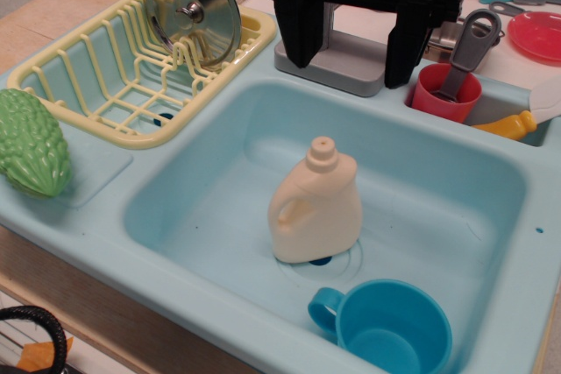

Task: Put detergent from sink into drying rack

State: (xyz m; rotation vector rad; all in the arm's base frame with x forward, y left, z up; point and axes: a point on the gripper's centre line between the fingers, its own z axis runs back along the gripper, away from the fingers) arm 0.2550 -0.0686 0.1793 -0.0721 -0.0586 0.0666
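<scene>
Smooth cream detergent stands upright in glossy rounded sink.

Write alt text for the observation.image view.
A cream detergent jug stands upright over the drain of a light blue sink, beside a blue cup. The open black gripper hangs above; a yellow drying rack holds a metal lid.
</scene>
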